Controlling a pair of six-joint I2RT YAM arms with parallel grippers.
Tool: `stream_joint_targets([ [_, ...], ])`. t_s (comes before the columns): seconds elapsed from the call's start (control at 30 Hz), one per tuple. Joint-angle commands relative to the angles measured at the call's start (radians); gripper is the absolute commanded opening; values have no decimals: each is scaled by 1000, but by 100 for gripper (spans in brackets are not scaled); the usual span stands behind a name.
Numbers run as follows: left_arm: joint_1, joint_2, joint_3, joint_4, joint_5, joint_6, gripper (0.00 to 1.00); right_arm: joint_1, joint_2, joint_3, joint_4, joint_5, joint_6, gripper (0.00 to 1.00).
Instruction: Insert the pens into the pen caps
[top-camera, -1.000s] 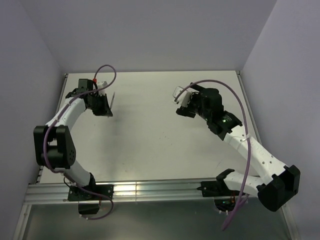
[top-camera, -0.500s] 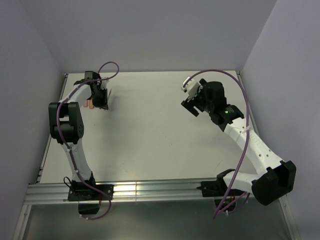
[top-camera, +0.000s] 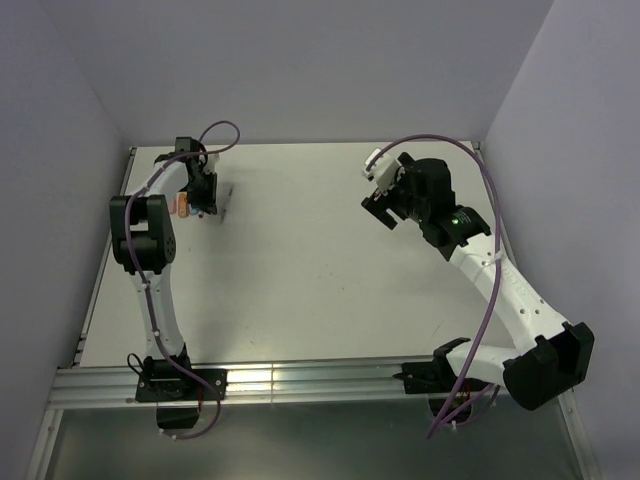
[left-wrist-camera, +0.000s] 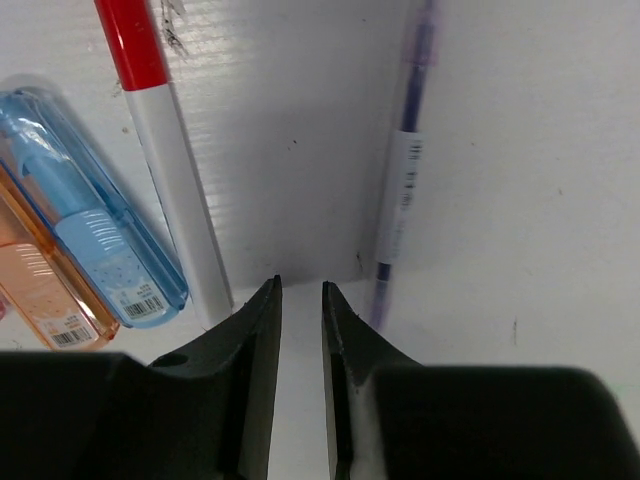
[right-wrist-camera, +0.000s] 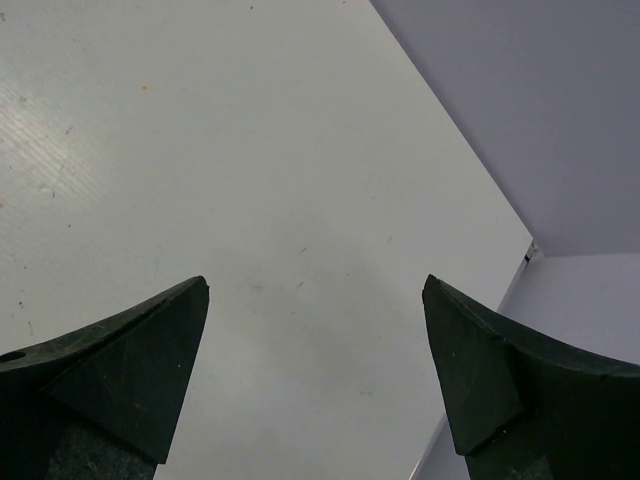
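Two arms sat bolted at the near edge of the flat white table (top-camera: 300, 290), the left arm (top-camera: 152, 300) reaching to the far left corner and the right arm (top-camera: 505, 295) toward the far right. The right gripper (right-wrist-camera: 315, 288) hung over bare tabletop with its black fingers (right-wrist-camera: 130, 340) spread wide apart and nothing between them, well apart from all the pens.

A bit farther out, the left gripper (left-wrist-camera: 300, 320) pointed down at the pens. Its two black fingers (left-wrist-camera: 250, 350) were nearly together with just a thin slit between, and nothing was pinched in it.

Its tips sat over the table between two thin pens. Just left was the thin white stick pen with a red end (left-wrist-camera: 175, 220), and just right was the thin see-through purplish-grey pen with a white label (left-wrist-camera: 402, 190). Up against the left side of the white stick lay the stubby translucent blue pen (left-wrist-camera: 100, 235), with the stubby orange pen (left-wrist-camera: 35, 280) pressed against its left. All four lay flat, roughly parallel. Couldn't tell if that red end was a cap or just part of the stick.
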Motion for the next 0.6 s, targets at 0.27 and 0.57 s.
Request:
stream_joint_targets([
  [0.27,-1,-119,-46,60,94,-39,35,-2,6,43,13,-11,-3,95],
  [0.57,-87,-80,-5,66,-13,-88,50,-4,14,56,12,-16,14,95],
])
